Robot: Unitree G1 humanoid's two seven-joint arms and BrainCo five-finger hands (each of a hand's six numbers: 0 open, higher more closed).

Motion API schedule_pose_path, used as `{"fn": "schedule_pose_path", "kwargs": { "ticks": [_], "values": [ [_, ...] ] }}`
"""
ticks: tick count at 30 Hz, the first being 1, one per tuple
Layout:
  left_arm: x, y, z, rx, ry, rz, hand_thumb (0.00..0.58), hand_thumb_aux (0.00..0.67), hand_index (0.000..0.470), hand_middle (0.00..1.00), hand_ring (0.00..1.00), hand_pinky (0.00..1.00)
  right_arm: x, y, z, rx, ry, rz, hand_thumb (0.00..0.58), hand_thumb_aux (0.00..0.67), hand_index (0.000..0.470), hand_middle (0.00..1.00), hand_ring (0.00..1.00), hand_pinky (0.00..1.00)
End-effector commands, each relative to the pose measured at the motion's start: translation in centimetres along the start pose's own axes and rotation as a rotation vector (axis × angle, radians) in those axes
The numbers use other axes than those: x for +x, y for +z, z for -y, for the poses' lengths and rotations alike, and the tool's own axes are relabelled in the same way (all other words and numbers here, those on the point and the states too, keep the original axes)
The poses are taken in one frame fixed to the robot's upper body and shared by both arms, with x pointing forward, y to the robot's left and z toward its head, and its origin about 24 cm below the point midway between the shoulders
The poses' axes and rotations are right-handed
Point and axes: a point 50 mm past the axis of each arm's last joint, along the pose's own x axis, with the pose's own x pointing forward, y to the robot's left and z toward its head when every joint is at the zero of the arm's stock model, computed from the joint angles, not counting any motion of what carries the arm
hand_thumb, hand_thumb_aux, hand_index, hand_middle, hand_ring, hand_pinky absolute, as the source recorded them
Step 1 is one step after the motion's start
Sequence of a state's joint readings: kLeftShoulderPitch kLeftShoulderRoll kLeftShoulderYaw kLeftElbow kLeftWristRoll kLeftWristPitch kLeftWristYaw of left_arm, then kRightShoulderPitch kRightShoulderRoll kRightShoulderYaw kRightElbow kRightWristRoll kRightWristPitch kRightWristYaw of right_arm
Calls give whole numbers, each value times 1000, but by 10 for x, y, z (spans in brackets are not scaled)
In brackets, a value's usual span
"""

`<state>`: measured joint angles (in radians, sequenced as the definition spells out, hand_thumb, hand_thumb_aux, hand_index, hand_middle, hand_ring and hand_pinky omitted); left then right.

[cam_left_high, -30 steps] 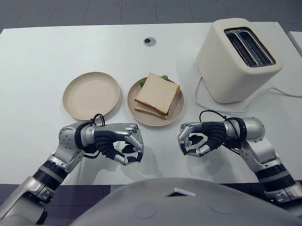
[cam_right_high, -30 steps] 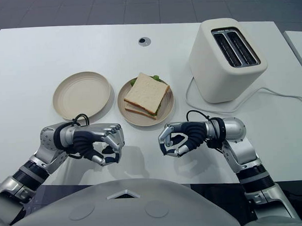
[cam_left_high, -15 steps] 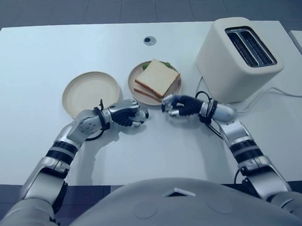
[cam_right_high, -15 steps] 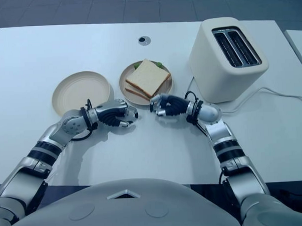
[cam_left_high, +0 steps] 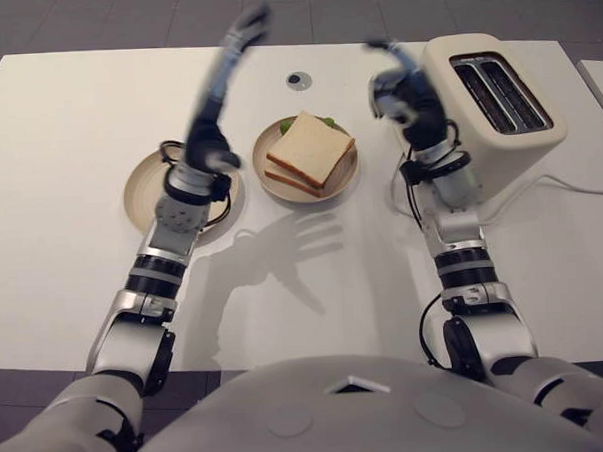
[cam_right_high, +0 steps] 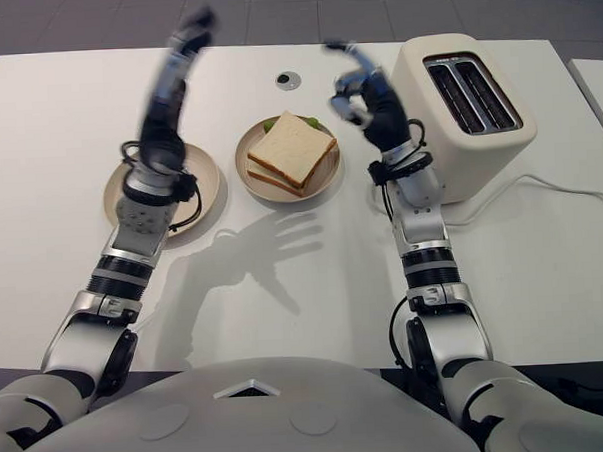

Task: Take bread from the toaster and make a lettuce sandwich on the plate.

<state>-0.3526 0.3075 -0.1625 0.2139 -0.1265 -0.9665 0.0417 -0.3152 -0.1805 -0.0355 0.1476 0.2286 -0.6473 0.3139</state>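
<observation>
Resting on the plate [cam_left_high: 348, 182] near the middle of the desk [cam_left_high: 76, 116], towards its far edge, the lettuce sandwich [cam_left_high: 310, 151] shows green leaf at its back. The left hand [cam_left_high: 221, 94] is raised above a second plate [cam_left_high: 145, 193], blurred, fingers stretched out, grasping nothing. The right hand [cam_left_high: 404, 91] is raised beside the toaster [cam_left_high: 482, 118] at the desk's right end, fingers loosely spread, released.
</observation>
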Motion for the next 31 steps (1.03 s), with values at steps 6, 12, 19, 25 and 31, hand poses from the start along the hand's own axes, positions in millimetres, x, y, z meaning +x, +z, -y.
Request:
{"fn": "schedule_pose_path", "kwargs": {
  "ticks": [6, 12, 19, 25, 31],
  "values": [
    [-4, -3, -5, -17, -18, -37, 0, 0, 0, 0, 0, 0, -8, 5, -3, 14, 2, 0, 0, 0, 0, 0, 0, 0],
    [-7, -5, -1, 6, -54, -47, 0, 0, 0, 0, 0, 0, -10, 5, -5, 8, 17, -11, 0, 0, 0, 0, 0, 0],
    [-9, -6, 1, 21, -75, -57, 0, 0, 0, 0, 0, 0, -12, 3, -6, -5, 28, -28, 0, 0, 0, 0, 0, 0],
    [-10, -8, 1, 29, -82, -62, 0, 0, 0, 0, 0, 0, -10, 2, -7, -11, 36, -29, 0, 0, 0, 0, 0, 0],
    [-12, -8, 0, 35, -80, -61, 0, 0, 0, 0, 0, 0, -10, 1, -9, -9, 41, -25, 0, 0, 0, 0, 0, 0]
  ]
}}
